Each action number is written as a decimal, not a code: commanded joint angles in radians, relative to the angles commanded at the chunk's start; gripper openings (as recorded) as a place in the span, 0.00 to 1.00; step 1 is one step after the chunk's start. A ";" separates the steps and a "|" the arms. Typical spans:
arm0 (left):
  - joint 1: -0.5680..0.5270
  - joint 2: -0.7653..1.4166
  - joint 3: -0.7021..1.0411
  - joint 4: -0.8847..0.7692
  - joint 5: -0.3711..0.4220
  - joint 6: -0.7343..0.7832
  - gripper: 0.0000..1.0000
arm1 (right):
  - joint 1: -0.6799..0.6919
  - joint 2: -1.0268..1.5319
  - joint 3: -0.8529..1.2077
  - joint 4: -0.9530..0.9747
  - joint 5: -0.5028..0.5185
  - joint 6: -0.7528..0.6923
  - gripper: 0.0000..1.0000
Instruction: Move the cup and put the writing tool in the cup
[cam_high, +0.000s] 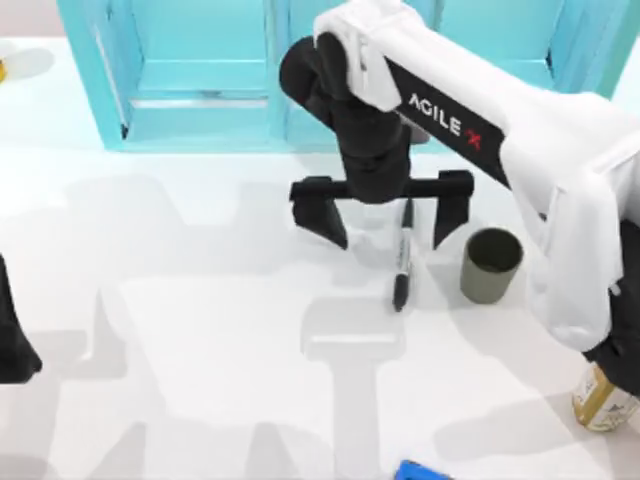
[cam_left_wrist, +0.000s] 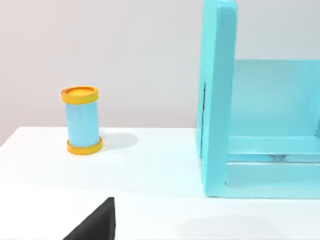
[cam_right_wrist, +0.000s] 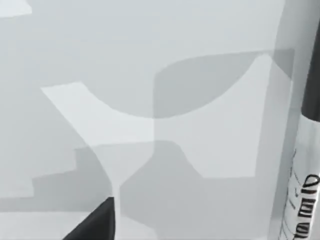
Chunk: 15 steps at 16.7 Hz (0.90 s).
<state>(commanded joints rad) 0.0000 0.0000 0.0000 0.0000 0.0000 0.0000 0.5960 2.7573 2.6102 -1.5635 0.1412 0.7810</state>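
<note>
Near the middle of the top view, your right gripper (cam_high: 390, 228) hangs wide open and empty over the slim black marker pen (cam_high: 402, 262) beside the small dark olive-grey cup (cam_high: 490, 265), so next lower it and pinch the pen.

An olive-grey cup (cam_high: 491, 265) is seen upright just right of the black, white-banded marker (cam_high: 402, 262), laid flat

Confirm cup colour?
Dark olive-grey, plain; the cup shows best in the top view, standing right of the marker.
</note>
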 joint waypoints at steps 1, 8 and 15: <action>0.000 0.000 0.000 0.000 0.000 0.000 1.00 | -0.001 -0.014 -0.041 0.027 0.000 -0.001 1.00; 0.000 0.000 0.000 0.000 0.000 0.000 1.00 | -0.006 -0.104 -0.309 0.206 -0.001 -0.007 1.00; 0.000 0.000 0.000 0.000 0.000 0.000 1.00 | -0.010 -0.155 -0.461 0.307 -0.001 -0.012 1.00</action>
<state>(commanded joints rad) 0.0000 0.0000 0.0000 0.0000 0.0000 0.0000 0.5860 2.6020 2.1497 -1.2568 0.1401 0.7695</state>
